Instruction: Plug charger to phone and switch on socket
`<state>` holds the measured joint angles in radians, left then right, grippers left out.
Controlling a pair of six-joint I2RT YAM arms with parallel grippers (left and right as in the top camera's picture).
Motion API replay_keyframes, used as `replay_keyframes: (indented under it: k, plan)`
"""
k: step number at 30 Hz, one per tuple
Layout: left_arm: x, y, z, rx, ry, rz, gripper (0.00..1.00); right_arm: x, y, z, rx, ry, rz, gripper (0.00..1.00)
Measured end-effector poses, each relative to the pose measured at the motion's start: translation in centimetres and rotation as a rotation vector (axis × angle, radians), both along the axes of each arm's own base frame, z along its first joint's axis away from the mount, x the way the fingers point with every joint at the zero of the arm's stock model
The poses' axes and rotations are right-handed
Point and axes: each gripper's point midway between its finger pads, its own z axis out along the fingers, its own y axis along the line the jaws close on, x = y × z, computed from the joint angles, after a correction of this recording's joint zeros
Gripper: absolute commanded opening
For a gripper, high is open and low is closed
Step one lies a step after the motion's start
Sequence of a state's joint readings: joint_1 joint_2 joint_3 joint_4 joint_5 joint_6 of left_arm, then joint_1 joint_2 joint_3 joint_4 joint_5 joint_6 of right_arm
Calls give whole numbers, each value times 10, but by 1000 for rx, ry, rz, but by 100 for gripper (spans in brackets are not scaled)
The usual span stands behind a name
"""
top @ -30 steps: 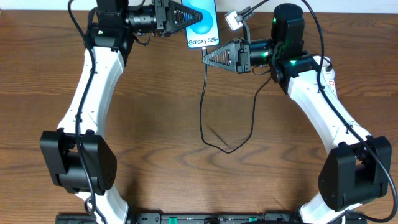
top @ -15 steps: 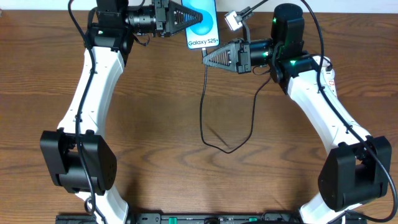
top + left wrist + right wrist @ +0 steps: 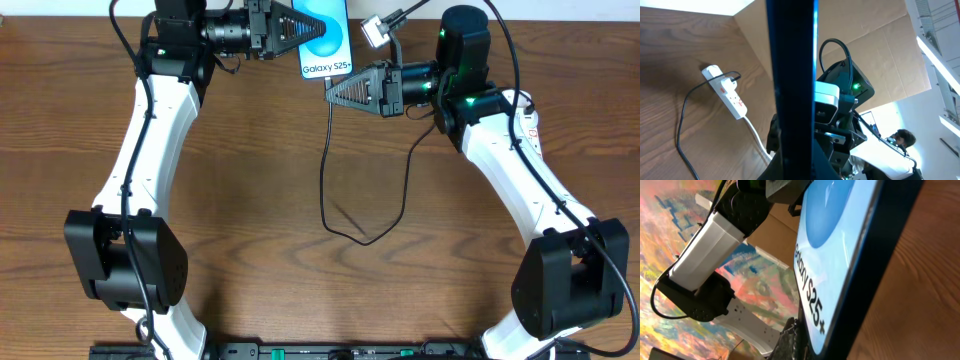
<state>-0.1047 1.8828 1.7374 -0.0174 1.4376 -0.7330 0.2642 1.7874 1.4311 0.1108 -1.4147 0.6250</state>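
The phone [image 3: 327, 62], blue screen reading "Galaxy S25+", is at the far edge of the table, held face up in my left gripper [image 3: 305, 28], which is shut on it. In the left wrist view only its dark edge [image 3: 792, 75] shows. My right gripper [image 3: 335, 93] is shut on the tip of the black charger cable [image 3: 323, 180], right at the phone's lower end; the connector itself is hidden. The phone fills part of the right wrist view [image 3: 840, 245]. The white socket [image 3: 726, 93] lies under my right arm [image 3: 527, 118].
The black cable loops across the table's middle and back up toward the socket. A thick white cord [image 3: 756, 137] leaves the socket. A white camera box [image 3: 375, 32] sits above the right wrist. Cardboard panels [image 3: 880, 45] stand beyond the table.
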Motion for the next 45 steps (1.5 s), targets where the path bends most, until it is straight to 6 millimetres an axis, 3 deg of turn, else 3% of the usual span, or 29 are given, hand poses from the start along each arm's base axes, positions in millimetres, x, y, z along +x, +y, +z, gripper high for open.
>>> replay_keyframes:
  k: [45]
  plan:
    - [2,4,1,-1,-3,8,7,7,1,4,10,-36,-31,1]
